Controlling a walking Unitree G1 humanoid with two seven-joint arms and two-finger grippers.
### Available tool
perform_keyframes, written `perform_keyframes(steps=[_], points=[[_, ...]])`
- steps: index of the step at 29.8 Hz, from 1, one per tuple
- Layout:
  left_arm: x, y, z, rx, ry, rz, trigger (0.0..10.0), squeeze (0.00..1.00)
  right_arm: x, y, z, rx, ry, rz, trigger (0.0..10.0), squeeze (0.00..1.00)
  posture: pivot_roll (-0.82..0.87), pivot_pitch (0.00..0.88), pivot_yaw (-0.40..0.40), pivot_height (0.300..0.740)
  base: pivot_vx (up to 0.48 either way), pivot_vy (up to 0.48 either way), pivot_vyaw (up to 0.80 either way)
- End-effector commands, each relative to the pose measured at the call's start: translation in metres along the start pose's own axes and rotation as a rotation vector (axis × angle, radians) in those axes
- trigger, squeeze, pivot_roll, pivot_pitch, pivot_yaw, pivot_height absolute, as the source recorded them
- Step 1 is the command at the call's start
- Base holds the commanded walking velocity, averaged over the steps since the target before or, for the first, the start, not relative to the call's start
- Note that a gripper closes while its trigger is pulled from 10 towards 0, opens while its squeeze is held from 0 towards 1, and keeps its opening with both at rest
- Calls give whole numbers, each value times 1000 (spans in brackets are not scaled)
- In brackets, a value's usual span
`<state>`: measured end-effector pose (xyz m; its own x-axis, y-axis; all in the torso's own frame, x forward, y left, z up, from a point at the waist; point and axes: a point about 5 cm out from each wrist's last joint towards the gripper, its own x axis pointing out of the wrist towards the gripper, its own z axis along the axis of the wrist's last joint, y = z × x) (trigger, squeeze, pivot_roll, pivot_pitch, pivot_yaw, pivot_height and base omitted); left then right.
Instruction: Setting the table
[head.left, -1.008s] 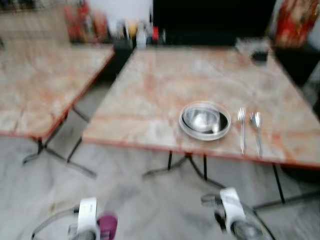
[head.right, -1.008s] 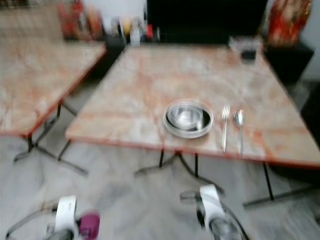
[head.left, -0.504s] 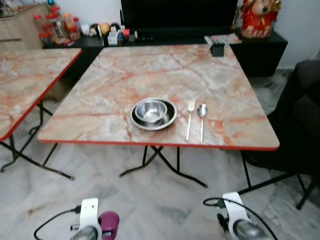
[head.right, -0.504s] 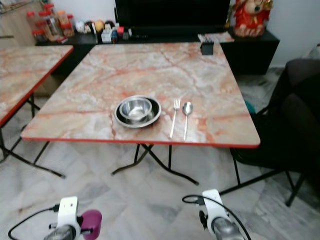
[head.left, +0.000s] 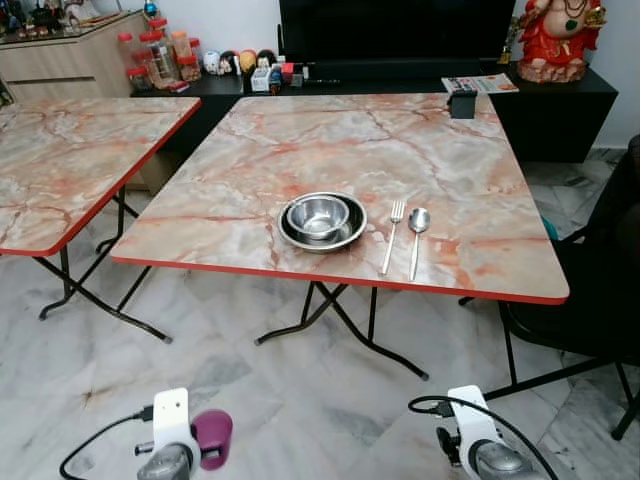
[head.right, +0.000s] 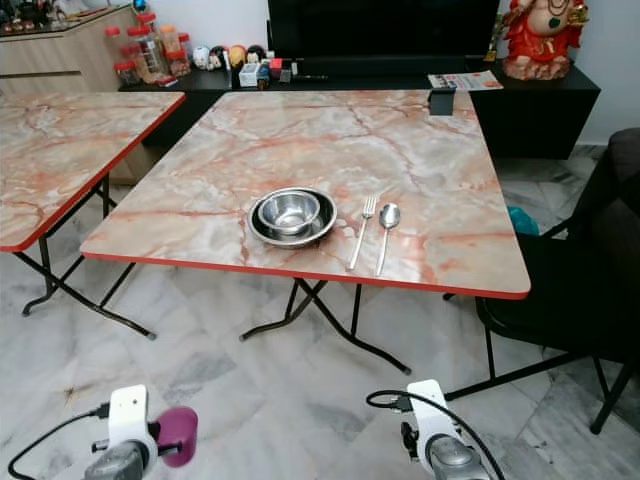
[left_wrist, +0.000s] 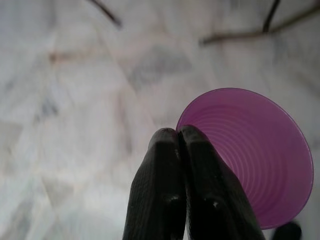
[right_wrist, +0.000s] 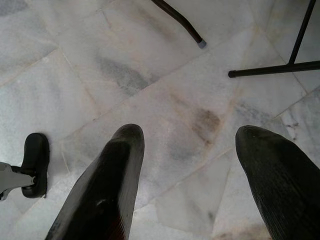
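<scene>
Head view shifted; table (head.left: 300, 150) slightly farther.

Table (head.left: 300, 150) top w/ pink-orange marble look, smooth, slight sheen, red edge band; legs thin black metal. Bowl (head.left: 318, 215), plate (head.left: 345, 236), fork (head.left: 393, 236), spoon (head.left: 416, 238) – polished steel, mirror-bright. Cup (left_wrist: 260, 155) purple plastic, finely ridged inside; left gripper (left_wrist: 177, 145) fingers matt black. Floor (head.left: 250, 390) grey-veined marble tile, glossy.
</scene>
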<state>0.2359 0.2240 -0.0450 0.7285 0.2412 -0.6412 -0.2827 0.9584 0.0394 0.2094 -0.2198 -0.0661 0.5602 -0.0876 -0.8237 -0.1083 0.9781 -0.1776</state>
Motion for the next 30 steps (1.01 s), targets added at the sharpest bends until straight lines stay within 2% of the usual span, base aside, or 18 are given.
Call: perform_keyframes(steps=[1, 4, 5, 6, 7, 8, 10, 16, 19, 23, 24, 27, 29, 30], points=[[4, 8, 26, -32, -107, 33, 10000, 0, 1, 1, 6, 0, -17, 3, 10000, 0, -94, 0, 57, 740, 0, 0, 0], [1, 16, 96, -82, -436, 72, 10000, 0, 0, 1, 5, -1, -16, 3, 10000, 0, -91, 0, 58, 740, 0, 0, 0], [1, 16, 96, -82, -436, 72, 10000, 0, 0, 1, 5, -1, -16, 3, 10000, 0, -91, 0, 58, 740, 0, 0, 0], [-5, 17, 126, -83, -576, 88, 10000, 0, 0, 0, 5, -3, -15, 4, 10000, 0, -84, 0, 57, 740, 0, 0, 0], [-8, 17, 134, -78, -614, 91, 10000, 0, 0, 0, 5, -3, -14, 4, 10000, 0, -84, 0, 57, 740, 0, 0, 0], [-8, 17, 134, -78, -614, 91, 10000, 0, 0, 0, 5, -3, -14, 4, 10000, 0, -84, 0, 57, 740, 0, 0, 0], [-13, 15, 147, -74, -680, 91, 10000, 0, 0, 0, 5, -7, -13, 6, 10000, 0, -84, 0, 57, 740, 0, 0, 0], [-17, 13, 134, -61, -672, 100, 10000, 0, 0, 0, 4, -6, -13, 7, 10000, 0, -83, 0, 58, 740, 0, 0, 0], [-27, 15, 133, -93, -717, 125, 10000, 0, 0, 0, 4, -4, -13, 7, 10000, 0, -78, 0, 56, 740, 0, 0, 0], [-39, 6, 159, -133, -792, 58, 10000, 0, 0, 0, 4, -6, -12, 8, 10000, 0, -68, 0, 48, 740, 0, 0, 0], [-42, 0, 176, -193, -816, 10, 10000, 0, 0, 0, 4, -7, -12, 8, 10000, 0, -66, 0, 47, 740, 0, 0, 0], [-48, -7, 205, -245, -873, -43, 10000, 0, 0, -1, 5, -8, -11, 6, 10000, 0, -72, 0, 49, 740, 0, 0, 0], [-49, -9, 211, -254, -880, -54, 10000, 0, 0, -1, 5, -6, -11, 5, 10000, 0, -77, 0, 50, 740, 0, 0, 0], [-52, -12, 222, -263, -891, -69, 10000, 0, 0, -1, 5, -4, -8, 3, 10000, 0, -81, 0, 51, 740, 0, 0, 0]])
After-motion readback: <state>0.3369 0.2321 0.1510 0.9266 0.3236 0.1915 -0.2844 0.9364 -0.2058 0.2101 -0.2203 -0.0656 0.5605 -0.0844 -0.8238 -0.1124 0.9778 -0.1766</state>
